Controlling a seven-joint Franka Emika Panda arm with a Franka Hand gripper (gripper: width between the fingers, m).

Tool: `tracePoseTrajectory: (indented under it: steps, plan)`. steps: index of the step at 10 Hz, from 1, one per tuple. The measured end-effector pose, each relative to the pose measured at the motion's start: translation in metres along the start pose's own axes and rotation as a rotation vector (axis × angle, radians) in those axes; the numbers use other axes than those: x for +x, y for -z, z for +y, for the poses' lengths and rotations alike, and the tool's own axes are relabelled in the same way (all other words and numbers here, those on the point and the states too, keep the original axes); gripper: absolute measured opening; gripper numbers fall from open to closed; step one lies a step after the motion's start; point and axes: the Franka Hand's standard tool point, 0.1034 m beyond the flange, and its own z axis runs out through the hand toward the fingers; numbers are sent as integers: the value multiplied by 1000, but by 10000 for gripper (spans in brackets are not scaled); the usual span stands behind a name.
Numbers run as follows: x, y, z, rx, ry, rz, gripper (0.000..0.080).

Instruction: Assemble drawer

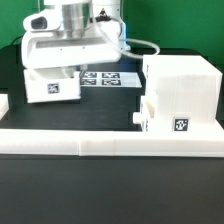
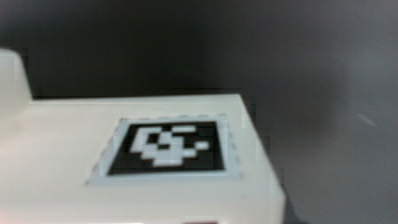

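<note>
A small white open-top box (image 1: 52, 86) with a black-and-white tag is held by my gripper at the exterior view's left. My gripper (image 1: 72, 66) is right over it, and its fingers are hidden behind the hand and the box. The wrist view's lower left is filled by this box's tagged face (image 2: 169, 148), very close, with no fingertips showing. The big cube-like casing (image 1: 182, 92) stands at the exterior view's right, its tag facing front. A second small white piece (image 1: 145, 118) sits against the casing's lower left side.
The long low white rail (image 1: 110, 143) runs across the front of the table. The marker board (image 1: 103, 79) lies flat behind, between the small box and the casing. The tabletop is black.
</note>
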Motion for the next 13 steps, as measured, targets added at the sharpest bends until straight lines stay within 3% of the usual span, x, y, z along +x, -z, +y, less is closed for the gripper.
tracePoseTrajectory:
  steps: [3, 4, 7, 9, 11, 13]
  plan:
    - [44, 24, -8, 50, 76, -43, 42]
    - [45, 22, -5, 40, 113, -24, 42]
    - [40, 18, -6, 46, 349, -30, 42]
    - [55, 16, -6, 29, 640, -32, 42]
    - [67, 21, -4, 31, 822, -66, 42]
    - [66, 19, -3, 36, 960, -64, 42]
